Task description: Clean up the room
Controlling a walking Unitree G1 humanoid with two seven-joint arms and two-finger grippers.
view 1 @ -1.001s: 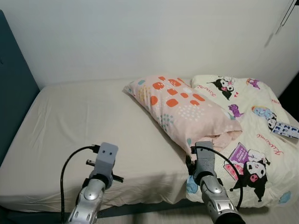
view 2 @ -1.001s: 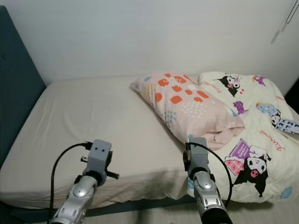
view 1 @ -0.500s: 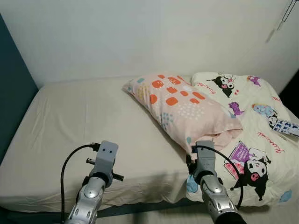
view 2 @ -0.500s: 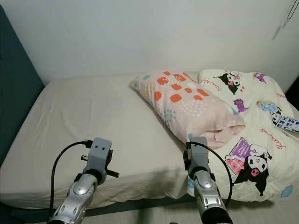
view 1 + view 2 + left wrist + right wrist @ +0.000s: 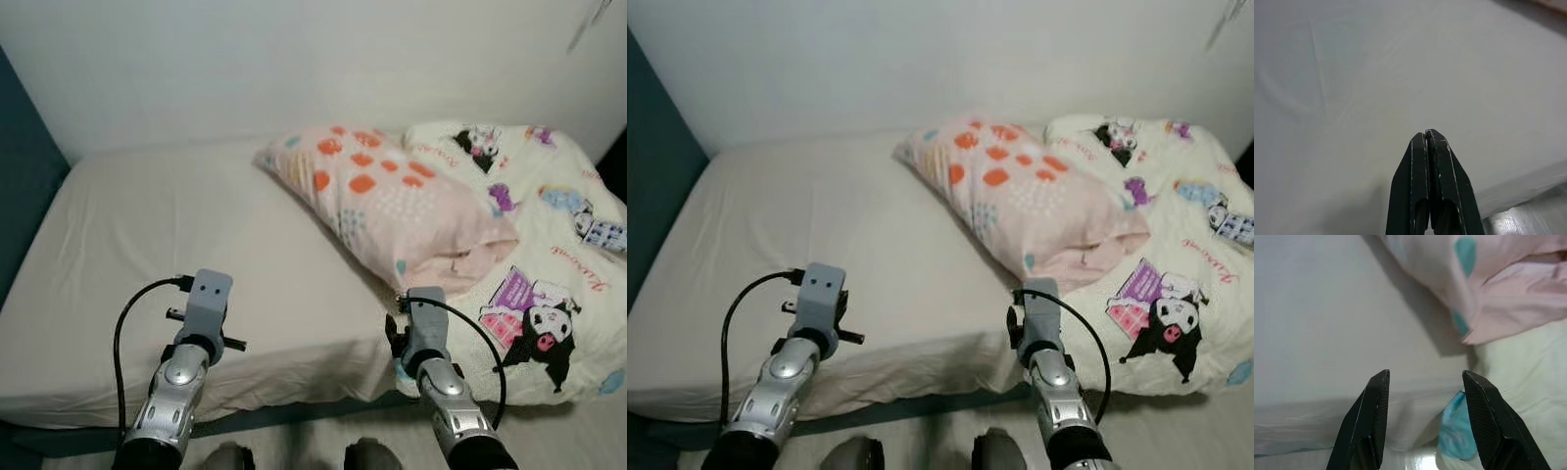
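A pink pillow (image 5: 392,206) with orange and teal spots lies askew across the middle of the bed, its lower end resting on a cream cartoon-print blanket (image 5: 549,264) bunched on the right side. The beige sheet (image 5: 167,235) is bare on the left. My left gripper (image 5: 1426,133) is shut with nothing in it, low over the sheet near the bed's front edge. My right gripper (image 5: 1425,374) is open, held at the front edge just short of the pillow's (image 5: 1488,279) open end and the blanket (image 5: 1528,372).
A dark blue headboard (image 5: 24,166) stands along the bed's left side and a white wall (image 5: 294,59) runs behind the bed. My feet (image 5: 225,458) are on the pale floor right at the mattress's front edge.
The camera has tilted down and moved a little closer, bringing my feet into view. Pillow and blanket lie as before. Both arms have moved down a little.
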